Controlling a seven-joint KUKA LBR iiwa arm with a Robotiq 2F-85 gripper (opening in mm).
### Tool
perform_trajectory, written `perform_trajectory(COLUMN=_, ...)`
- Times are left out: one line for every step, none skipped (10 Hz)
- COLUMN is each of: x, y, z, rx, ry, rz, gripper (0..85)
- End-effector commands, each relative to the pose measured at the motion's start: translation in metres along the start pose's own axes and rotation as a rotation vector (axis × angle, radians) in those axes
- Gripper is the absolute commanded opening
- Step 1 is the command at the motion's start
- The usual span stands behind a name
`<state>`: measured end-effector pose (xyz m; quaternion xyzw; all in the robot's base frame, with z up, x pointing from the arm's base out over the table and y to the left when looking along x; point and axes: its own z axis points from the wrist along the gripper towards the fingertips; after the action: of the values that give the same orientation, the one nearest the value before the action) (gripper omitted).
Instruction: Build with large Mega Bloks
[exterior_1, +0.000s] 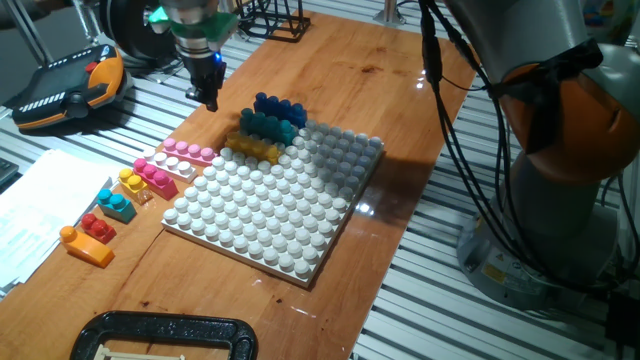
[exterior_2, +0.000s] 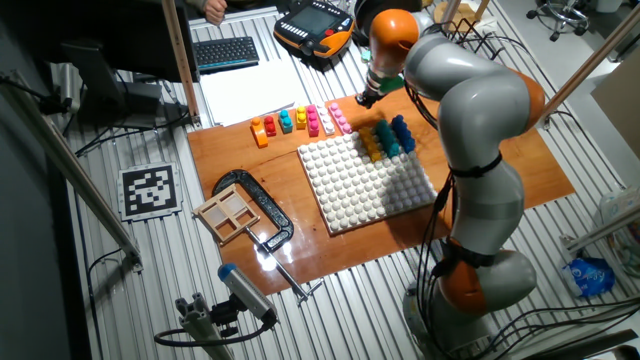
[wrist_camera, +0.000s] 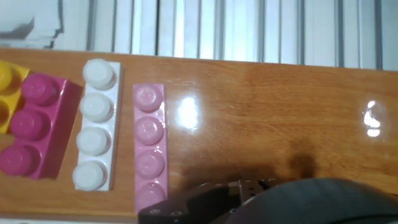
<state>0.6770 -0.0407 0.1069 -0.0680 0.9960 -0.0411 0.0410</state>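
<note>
Pale pink brick (wrist_camera: 149, 146) in hand view; tool (exterior_1: 210, 93) hovers, gripper shut.

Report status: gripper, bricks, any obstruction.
Gripper above the bare wood past the light pink brick, jaws shut. Blue brick, teal brick, yellow brick on the baseplate corner. Nothing in the way.

Two fixed views share the baseplate (exterior_1: 270, 205) from different angles (hand view close, downward).
</note>
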Motion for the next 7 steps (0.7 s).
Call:
perform_trajectory(x=0.000, y=0.000, z=0.000, rx=-0.002, ry=-0.001, rz=-0.018, gripper=0.0)
perform_trajectory(x=0.000, y=0.000, z=0.000, rx=-0.021, ry=0.002, rz=-0.030, gripper=0.0)
perform_trajectory(x=0.000, y=0.000, z=0.000, rx=-0.050, ry=0.014, rz=-0.003, gripper=0.0)
perform_trajectory(x=-0.003, y=0.006, z=0.000, rx=-0.056, ry=0.017, rz=0.018, gripper=0.0)
perform_trajectory(x=-0.011, y=0.020, z=-0.005, rx=-0.061, ry=0.032, rz=0.032, gripper=0.0)
perform_trajectory(x=-0.018, y=0.034, z=-0.012, rx=-0.061, ry=0.037, rz=0.044, gripper=0.0)
perform_trajectory(x=-0.024, y=0.049, z=-0.019, rx=-0.052, ry=0.039, rz=0.056, gripper=0.0)
